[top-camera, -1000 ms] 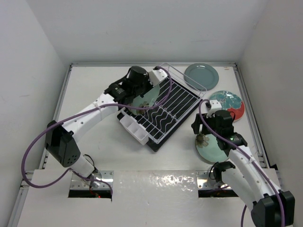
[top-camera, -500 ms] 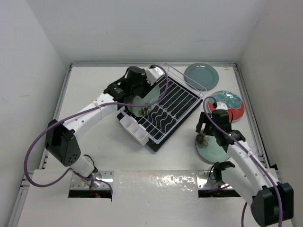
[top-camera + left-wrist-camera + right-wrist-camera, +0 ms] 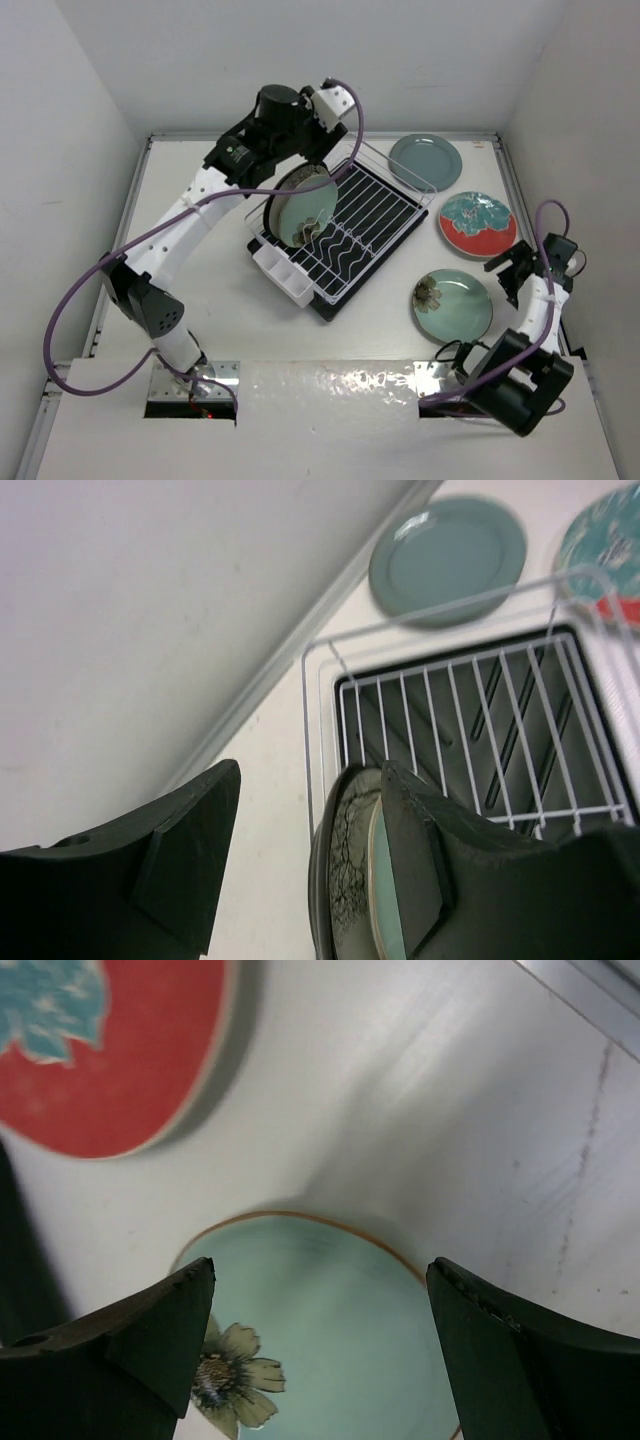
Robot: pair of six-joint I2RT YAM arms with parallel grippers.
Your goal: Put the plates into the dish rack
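grey-teal plate (image 3: 425, 161): 1
red plate (image 3: 477, 224): 1
green flower plate (image 3: 453, 306): 2
dark-rimmed plate (image 3: 300, 208): 1 — five plates total
dish rack (image 3: 382, 205): 1

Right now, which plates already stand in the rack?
The dark-rimmed plate and a green flower plate, upright in the dish rack; the grey-teal, the red and the other green plate lie flat outside it.

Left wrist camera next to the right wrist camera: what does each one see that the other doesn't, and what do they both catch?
Only the left wrist view shows a dark-rimmed plate and a green plate standing on edge in the dish rack, and the grey-teal plate lying beyond it. Only the right wrist view shows the pale green plate on the table with its flower. Both catch the dish rack, the red plate with teal flowers and the white table.
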